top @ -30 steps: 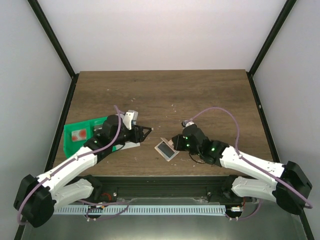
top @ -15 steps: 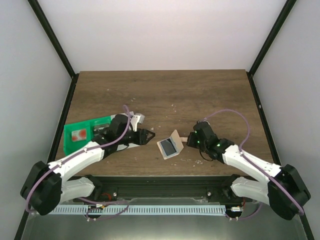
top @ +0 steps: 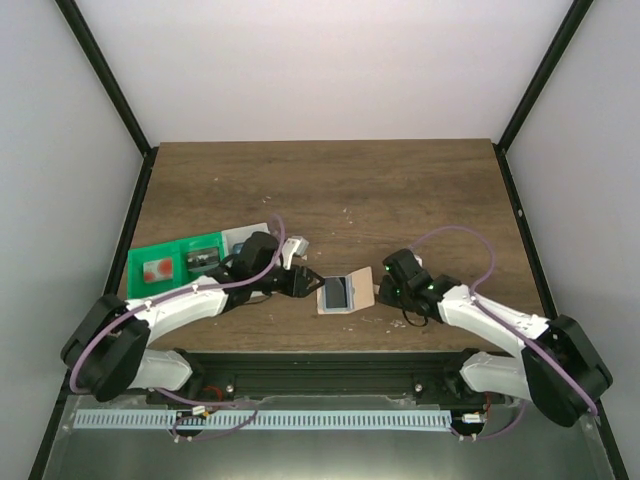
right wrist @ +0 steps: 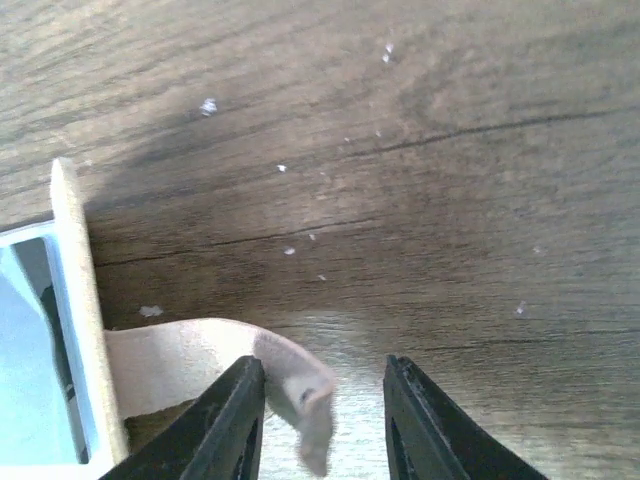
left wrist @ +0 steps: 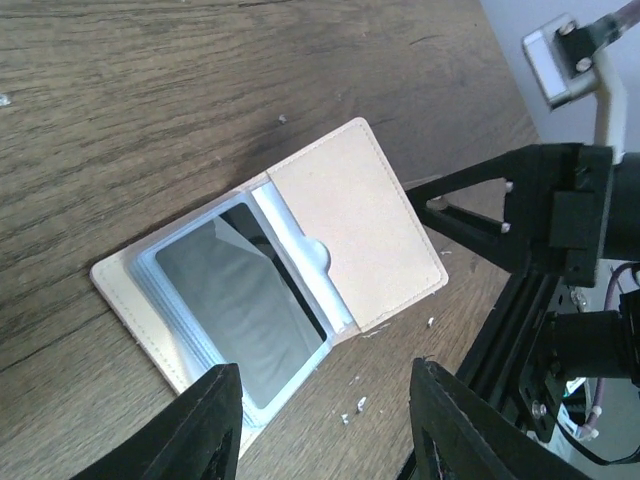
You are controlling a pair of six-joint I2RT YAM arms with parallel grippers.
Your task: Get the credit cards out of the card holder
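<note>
The tan card holder [top: 360, 291] lies open on the table between my grippers, its blue-grey panel [top: 337, 292] facing up. In the left wrist view the holder [left wrist: 360, 235] has a dark, shiny sleeve [left wrist: 245, 300]; no card face shows in it. My left gripper [top: 306, 284] is open and empty just left of the holder, and shows in its own view [left wrist: 330, 430]. My right gripper [top: 384, 285] is open at the holder's right edge. In its view [right wrist: 325, 420] the holder's tan strap tab [right wrist: 300, 385] curls between the fingers. A pale card with red circles [top: 156, 268] lies in the green tray. The blue card is partly visible beside my left arm.
A green compartment tray [top: 150, 285] sits at the left edge of the table, partly under my left arm. A pale box [top: 236, 238] stands behind the left arm. Small white crumbs [right wrist: 208, 105] dot the wood. The black table rail [top: 320, 358] runs along the near edge.
The left gripper moved right, up to the holder. The right gripper drew back to the right, off the holder. The holder's tan flap swung open and still stands up at a slant.
</note>
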